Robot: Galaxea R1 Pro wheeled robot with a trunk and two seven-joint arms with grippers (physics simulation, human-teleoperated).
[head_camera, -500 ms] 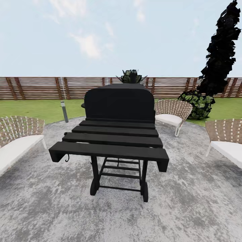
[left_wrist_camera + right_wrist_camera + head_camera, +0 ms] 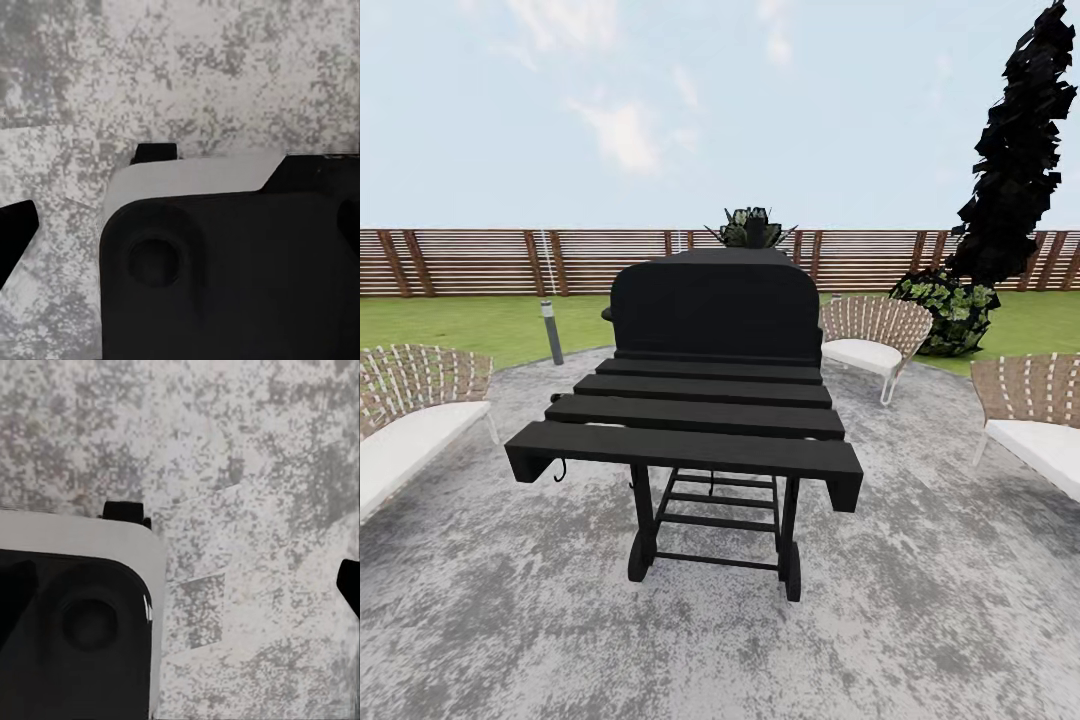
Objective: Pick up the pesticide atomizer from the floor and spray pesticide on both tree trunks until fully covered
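Head view faces a black grill (image 2: 710, 400) on grey paving (image 2: 920, 620), chairs (image 2: 870, 340) beside it, lawn (image 2: 470, 325) and slat fence (image 2: 480, 258) behind. Wrist views look down at paving; both hands are open.

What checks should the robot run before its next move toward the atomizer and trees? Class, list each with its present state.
1. Atomizer located: not ok. None on the paving ahead.
2. Target trees located: not ok. Ahead stands a dark conifer, not a bare-trunk tree.
3. Path straight ahead free: not ok. A black grill stands right in front.
4. Side room to turn: cannot tell. Chairs sit at left and right; space behind is unseen.
5. Grippers ready to grasp: ok. The wrist views look down on speckled paving and the robot's base; the fingers are spread wide open.
6. Garden boundary: ok. The fence and lawn lie beyond the paving.
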